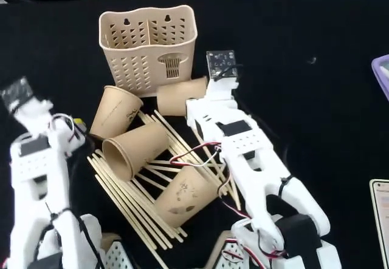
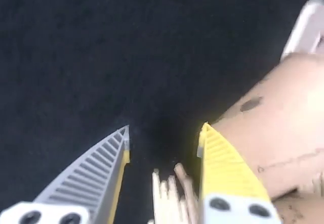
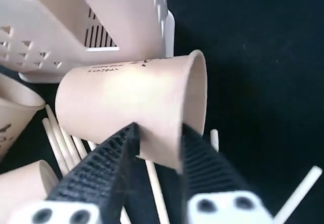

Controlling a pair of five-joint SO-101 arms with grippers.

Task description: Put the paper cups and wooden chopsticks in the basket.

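right wrist view puts the right pincer (image 3: 158,128) with its two black jaws partly apart, tips hanging over the side of a paper cup (image 3: 126,97) near its rim. i cannot tell whether they touch it, and nothing is clamped between them. that cup lies on its side just beside the basket (image 3: 134,16), with chopsticks (image 3: 154,193) under it on the black cloth (image 3: 253,57).

left wrist view has the left pincer (image 2: 164,130) partly apart, one jaw grey and one yellow, holding nothing. chopstick ends sit between the jaws, back from the tips, and another cup (image 2: 283,128) lies just beside the yellow jaw.

from the high view the basket stands upright at the back. other cups (image 1: 135,149) lie tipped in front of it over a loose fan of chopsticks between the two arms.
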